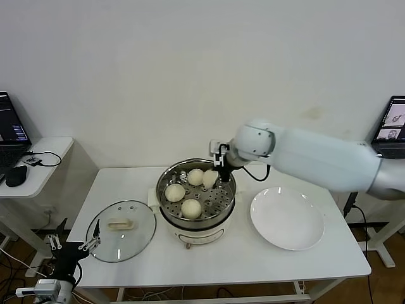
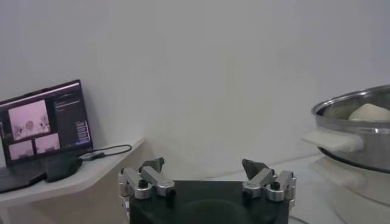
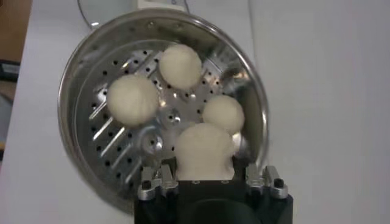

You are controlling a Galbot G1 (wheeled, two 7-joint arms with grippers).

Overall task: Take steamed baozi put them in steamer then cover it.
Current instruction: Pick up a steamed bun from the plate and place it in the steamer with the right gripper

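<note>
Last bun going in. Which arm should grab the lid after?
Left. The left gripper hangs open at the table's front left corner, right beside the glass lid. The right gripper is busy over the steamer, shut on the fourth bun, and farther from the lid.

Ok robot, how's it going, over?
Right end effector shut on fourth baozi, over steamer. Left end effector open, parked in the air. Cover on table.

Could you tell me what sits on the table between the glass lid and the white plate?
In the head view, the steamer stands between the glass lid and the empty white plate.
</note>
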